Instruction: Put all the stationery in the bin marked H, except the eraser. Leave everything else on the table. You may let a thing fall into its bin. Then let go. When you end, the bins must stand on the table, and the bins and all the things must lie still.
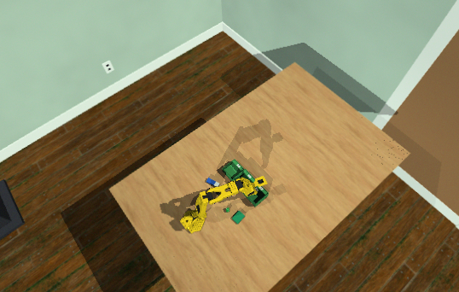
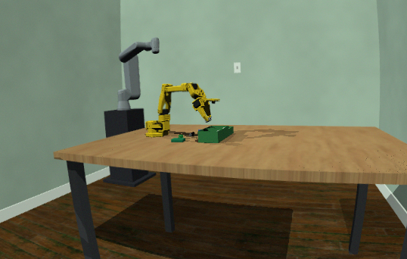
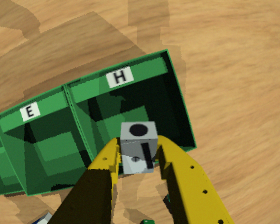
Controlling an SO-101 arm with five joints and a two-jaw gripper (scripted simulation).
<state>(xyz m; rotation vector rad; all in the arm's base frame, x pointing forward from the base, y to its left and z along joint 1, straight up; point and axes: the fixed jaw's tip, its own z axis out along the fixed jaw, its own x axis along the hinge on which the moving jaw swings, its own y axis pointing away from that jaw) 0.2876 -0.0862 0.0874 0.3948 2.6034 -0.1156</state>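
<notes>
My gripper [image 3: 139, 163] is shut on a small grey pencil sharpener [image 3: 138, 144] with a round hole in its top. It holds the sharpener in the air over the near edge of the green bin marked H [image 3: 134, 103]. The bin marked E [image 3: 44, 143] adjoins it on the left in the same green row [image 1: 243, 181]. In the side view the gripper [image 2: 208, 119] hangs just above the bins [image 2: 215, 134].
A flat green square block [image 1: 238, 217] lies near the arm's base [image 1: 192, 222]. A grey robot arm on a dark stand [image 2: 128, 98] is behind the table.
</notes>
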